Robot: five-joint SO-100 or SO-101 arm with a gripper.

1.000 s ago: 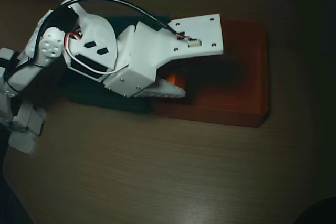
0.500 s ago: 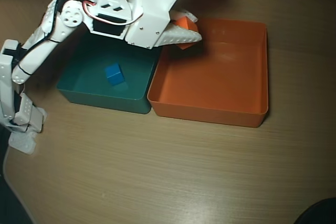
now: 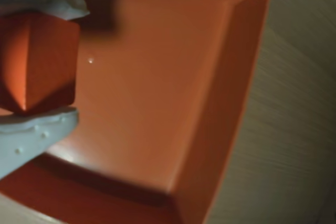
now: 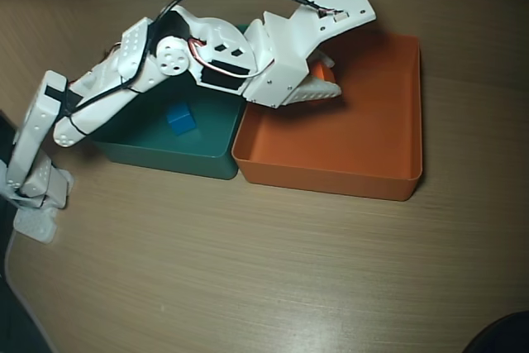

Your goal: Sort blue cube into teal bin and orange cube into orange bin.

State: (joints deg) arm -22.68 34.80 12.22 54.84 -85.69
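In the overhead view my gripper [image 4: 331,78] hangs over the back left part of the orange bin [image 4: 364,142], shut on the orange cube [image 4: 327,73]. The wrist view shows that orange cube [image 3: 37,61] clamped between two white fingers [image 3: 31,140], above the orange bin's floor [image 3: 157,77]; my gripper [image 3: 73,61] holds it clear of the floor. The blue cube [image 4: 180,118] lies inside the teal bin [image 4: 165,153], which stands against the orange bin's left wall and is partly covered by the arm.
Both bins stand on a wooden table [image 4: 264,270]. The arm's base [image 4: 33,196] is at the left edge. A dark object [image 4: 504,338] shows in the bottom right corner.
The gripper has carried the orange cube from the orange bin's back left rim further in over the bin. The blue cube has not moved.
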